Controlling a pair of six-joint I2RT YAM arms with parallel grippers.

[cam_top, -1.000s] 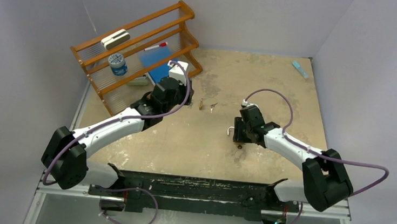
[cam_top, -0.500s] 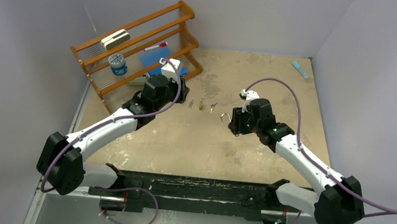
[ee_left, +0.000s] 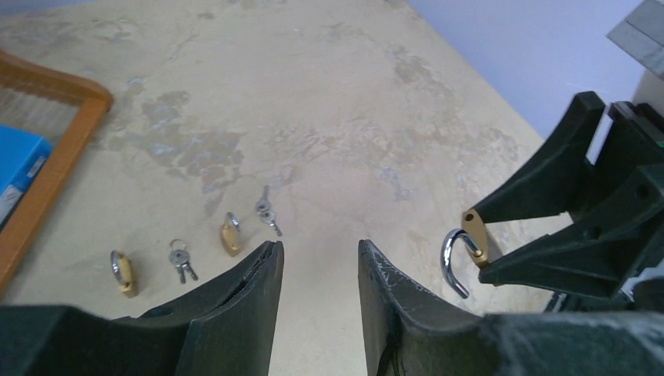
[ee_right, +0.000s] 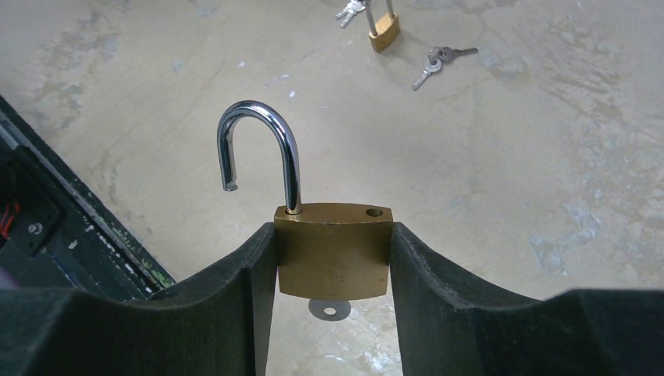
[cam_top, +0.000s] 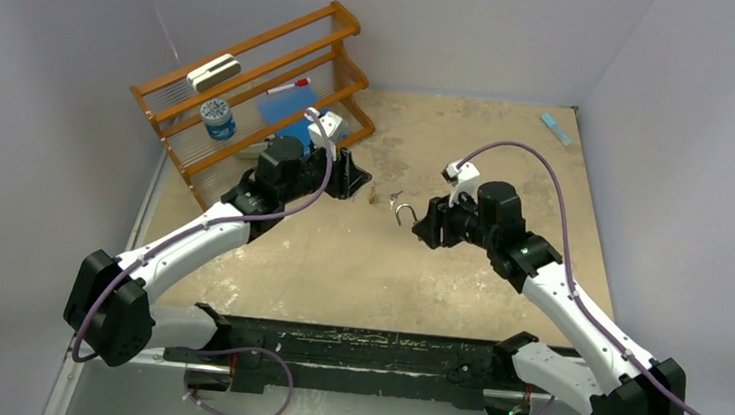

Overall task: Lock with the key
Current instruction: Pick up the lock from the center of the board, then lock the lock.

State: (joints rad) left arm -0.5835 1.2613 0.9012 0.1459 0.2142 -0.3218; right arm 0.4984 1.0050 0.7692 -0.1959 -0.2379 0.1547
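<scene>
My right gripper [ee_right: 333, 231] is shut on the body of a brass padlock [ee_right: 333, 251] and holds it above the table, its steel shackle [ee_right: 266, 149] open and pointing away. A grey key head [ee_right: 329, 309] shows just under the lock body. In the top view the right gripper [cam_top: 427, 223] holds the padlock [cam_top: 406, 214] at mid-table, facing my left gripper [cam_top: 351, 176]. The left gripper [ee_left: 317, 251] is open and empty, and the held padlock [ee_left: 474, 237] is to its right.
Two small brass padlocks [ee_left: 229, 235] [ee_left: 123, 272] and two key sets [ee_left: 180, 261] [ee_left: 266, 211] lie on the table ahead of the left gripper. A wooden rack [cam_top: 253, 97] stands at the back left. A blue item [cam_top: 555, 128] lies at the back right.
My right arm has lifted the padlock and carried it away from the near edge and to the left. My left gripper has swung round to face it.
</scene>
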